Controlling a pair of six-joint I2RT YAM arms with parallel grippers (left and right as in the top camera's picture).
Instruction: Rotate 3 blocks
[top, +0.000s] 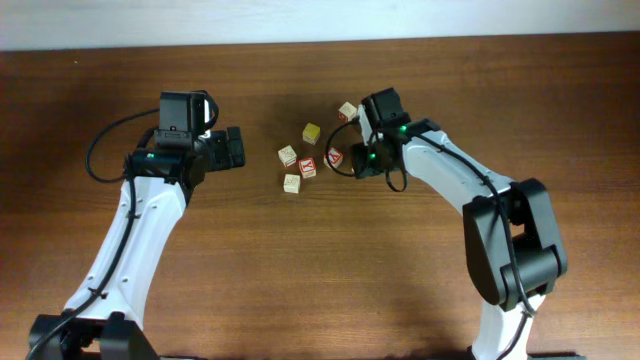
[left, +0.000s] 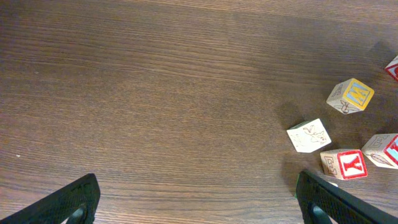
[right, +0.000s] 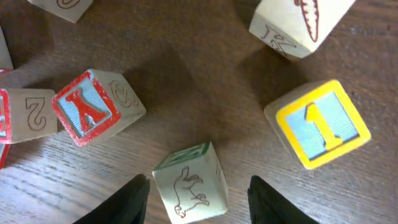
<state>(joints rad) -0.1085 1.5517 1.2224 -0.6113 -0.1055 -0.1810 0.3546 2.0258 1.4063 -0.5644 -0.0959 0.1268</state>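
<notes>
- The table (top: 300, 280) is dark brown wood with a strong grain running left to right. A pale strip (top: 300, 20) runs along its far edge, and I cannot tell what that is.
- The small wooden cubes sit in a loose cluster a little far of the table's middle, between my two grippers.
- My left arm (top: 140, 230) rises from the near left corner, reaches toward the far side and bends right at the wrist. A black cable (top: 100, 150) loops out on its left.
- My left gripper (top: 238, 148) points right at the cluster and stops short of it. Its fingers are spread wide over bare wood with nothing between them.
- My right arm (top: 500, 230) comes up from the near right, folds at the elbow and stretches far and left, with the wrist tipped down over the right side of the cluster.
- My right gripper (right: 199, 180) has its fingers parted on either side of a block with an animal outline (right: 189, 183). There is a clear gap on one side, so it is not pinched.
- One red-and-white block (top: 308, 167) lies mid-cluster. A second red-and-white block (top: 335, 157) sits just beside my right fingers.
- The yellow block (top: 312, 133) is on the far side of the cluster, apart from both grippers.
- A cream block (top: 292, 184) lies at the cluster's near edge.
</notes>
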